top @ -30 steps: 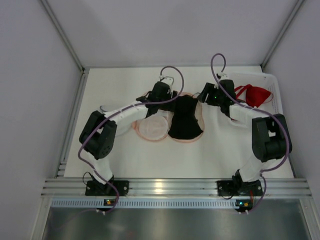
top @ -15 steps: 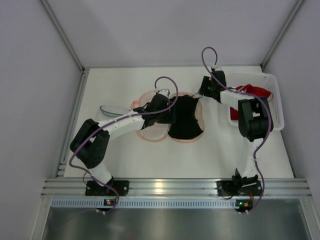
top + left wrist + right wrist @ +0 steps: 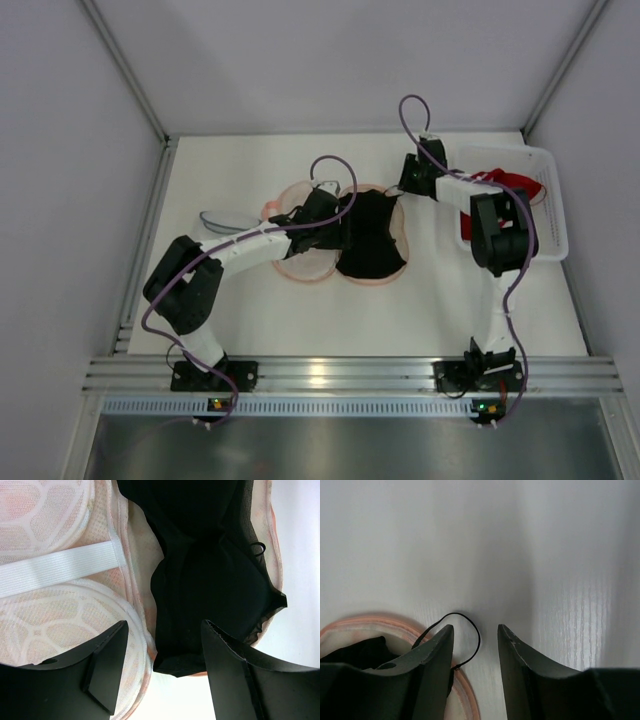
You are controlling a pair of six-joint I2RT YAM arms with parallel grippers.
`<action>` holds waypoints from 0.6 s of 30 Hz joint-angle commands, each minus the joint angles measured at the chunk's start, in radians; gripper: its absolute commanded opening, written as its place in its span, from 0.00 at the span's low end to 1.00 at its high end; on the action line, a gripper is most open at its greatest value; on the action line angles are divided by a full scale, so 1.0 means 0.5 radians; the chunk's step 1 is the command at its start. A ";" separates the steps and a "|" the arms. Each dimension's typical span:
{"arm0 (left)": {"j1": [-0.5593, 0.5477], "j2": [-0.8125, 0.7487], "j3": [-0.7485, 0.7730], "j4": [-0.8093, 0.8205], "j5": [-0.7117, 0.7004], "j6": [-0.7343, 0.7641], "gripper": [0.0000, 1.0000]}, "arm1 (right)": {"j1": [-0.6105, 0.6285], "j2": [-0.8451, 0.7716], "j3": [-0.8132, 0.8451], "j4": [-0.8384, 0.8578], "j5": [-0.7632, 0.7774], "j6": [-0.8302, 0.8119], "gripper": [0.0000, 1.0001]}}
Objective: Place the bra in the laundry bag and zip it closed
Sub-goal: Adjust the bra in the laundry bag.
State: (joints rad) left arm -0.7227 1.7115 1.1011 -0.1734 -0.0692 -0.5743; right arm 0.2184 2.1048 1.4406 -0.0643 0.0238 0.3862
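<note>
An open, round 2-part laundry bag (image 3: 303,262) of pink-edged white mesh is seen at the middle of the white surface (image 3: 300,320) in the top view. The black bra (image 3: 372,238) is laid in its right half, while the left half is crossed by a white elastic band (image 3: 55,567). The left hand (image 3: 340,230) is held over the join of the 2 halves. In the left wrist view its fingers are spread wide with nothing between them, and the bag's rim and the bra's lower edge are seen below the gap. The right hand (image 3: 475,652) is placed at the upper right edge of the bag. Its fingers are set part-way apart, and a thin black strap loop (image 3: 478,635) is seen on the surface in the gap, beside the left finger and not clamped. At the right of the top view a white basket (image 3: 553,215) is seen with a red garment (image 3: 515,182) in it, well apart from the bag.
</note>
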 commanded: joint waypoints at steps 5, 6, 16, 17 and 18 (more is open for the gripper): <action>-0.009 0.010 -0.006 0.046 -0.018 0.007 0.66 | 0.060 0.003 -0.019 0.006 0.011 0.050 0.36; -0.009 0.013 -0.009 0.046 -0.015 0.013 0.66 | 0.057 0.018 -0.013 0.009 0.001 0.053 0.34; -0.009 0.004 -0.024 0.043 -0.043 0.026 0.66 | 0.085 0.018 0.012 -0.034 0.035 0.062 0.06; -0.009 0.013 -0.027 0.046 -0.049 0.020 0.66 | 0.088 0.000 -0.003 -0.022 0.035 0.062 0.00; -0.012 0.034 -0.021 0.046 -0.055 0.011 0.66 | 0.091 -0.052 -0.022 0.018 0.035 0.062 0.00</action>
State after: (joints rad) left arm -0.7227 1.7115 1.0904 -0.1741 -0.0738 -0.5732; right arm 0.2428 2.1162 1.4334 -0.0765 0.0330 0.4114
